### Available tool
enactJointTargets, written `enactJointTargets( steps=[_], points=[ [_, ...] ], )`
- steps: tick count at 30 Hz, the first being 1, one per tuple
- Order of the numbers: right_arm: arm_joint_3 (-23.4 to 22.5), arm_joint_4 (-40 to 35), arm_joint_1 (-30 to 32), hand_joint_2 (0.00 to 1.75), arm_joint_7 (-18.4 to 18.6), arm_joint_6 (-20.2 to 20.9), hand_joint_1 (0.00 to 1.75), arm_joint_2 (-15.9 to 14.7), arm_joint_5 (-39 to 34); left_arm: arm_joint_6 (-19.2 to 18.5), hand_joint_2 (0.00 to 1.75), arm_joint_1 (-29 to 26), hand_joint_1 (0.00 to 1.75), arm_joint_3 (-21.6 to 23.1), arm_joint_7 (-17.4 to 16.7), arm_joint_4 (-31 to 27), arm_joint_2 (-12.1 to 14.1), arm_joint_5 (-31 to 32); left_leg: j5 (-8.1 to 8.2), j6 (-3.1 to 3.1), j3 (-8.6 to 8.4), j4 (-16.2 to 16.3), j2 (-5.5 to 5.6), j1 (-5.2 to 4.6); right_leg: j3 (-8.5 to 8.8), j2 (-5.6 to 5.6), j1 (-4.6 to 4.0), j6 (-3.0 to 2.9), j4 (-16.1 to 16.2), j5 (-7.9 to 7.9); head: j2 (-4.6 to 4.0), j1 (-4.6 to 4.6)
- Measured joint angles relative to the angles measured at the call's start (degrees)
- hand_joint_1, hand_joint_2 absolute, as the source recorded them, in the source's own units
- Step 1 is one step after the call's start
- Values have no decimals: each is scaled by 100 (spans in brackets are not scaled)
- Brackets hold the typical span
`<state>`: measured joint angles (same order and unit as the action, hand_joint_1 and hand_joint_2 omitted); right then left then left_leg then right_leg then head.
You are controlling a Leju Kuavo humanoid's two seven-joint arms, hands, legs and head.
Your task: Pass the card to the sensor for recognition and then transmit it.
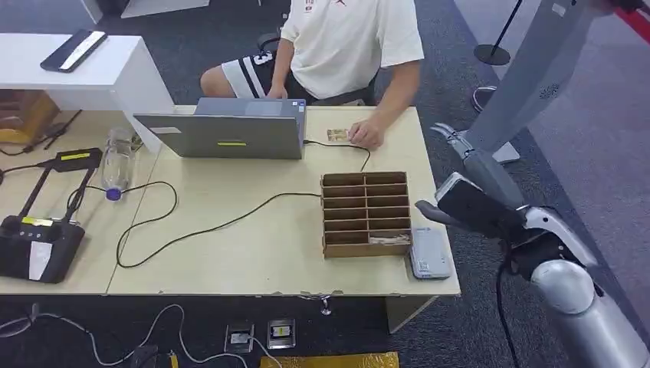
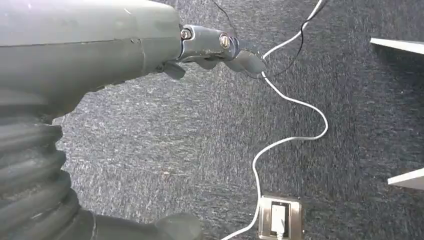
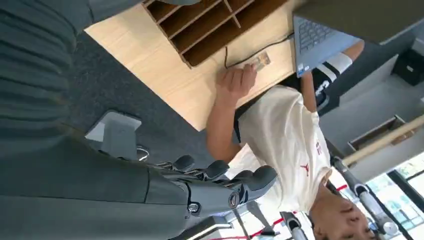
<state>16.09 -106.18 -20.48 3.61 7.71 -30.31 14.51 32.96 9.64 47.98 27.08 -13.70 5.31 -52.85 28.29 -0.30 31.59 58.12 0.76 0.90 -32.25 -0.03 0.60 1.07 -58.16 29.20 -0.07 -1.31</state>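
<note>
A small card (image 1: pixel 336 135) lies on the far side of the wooden table (image 1: pixel 253 253), just beside the seated person's hand (image 1: pixel 366 135); it also appears in the right wrist view as a card (image 3: pixel 260 61) at that person's fingertips. The grey-white sensor (image 1: pixel 429 254) lies flat near the table's front right corner, against the wooden slotted organizer (image 1: pixel 364 213). My right hand (image 1: pixel 469 153) hovers off the table's right edge, above and right of the sensor, its fingers (image 3: pixel 225 175) apart and holding nothing. My left hand (image 2: pixel 210 47) hangs over the carpet, empty, fingers extended.
A grey laptop (image 1: pixel 230 130) stands open in front of the person, a cable running from it to the organizer. A water bottle (image 1: pixel 116 161) and a black device (image 1: pixel 34 245) sit on the left. A grey stand (image 1: pixel 536 69) rises to my right. Floor sockets (image 2: pixel 278 217) and white cable lie below.
</note>
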Motion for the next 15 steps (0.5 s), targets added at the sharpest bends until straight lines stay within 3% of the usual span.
enactJointTargets(
  steps=[15],
  points=[
    [-4, -391, 166, 175, 146, 288, 0, -341, 231, 0, 175, 1, 0, 0, -2, 0, 2, -4, 0, 0, 0, 0, 0, 0, 0, 1, 0, 0, 0, 0, 0, 0]
  ],
)
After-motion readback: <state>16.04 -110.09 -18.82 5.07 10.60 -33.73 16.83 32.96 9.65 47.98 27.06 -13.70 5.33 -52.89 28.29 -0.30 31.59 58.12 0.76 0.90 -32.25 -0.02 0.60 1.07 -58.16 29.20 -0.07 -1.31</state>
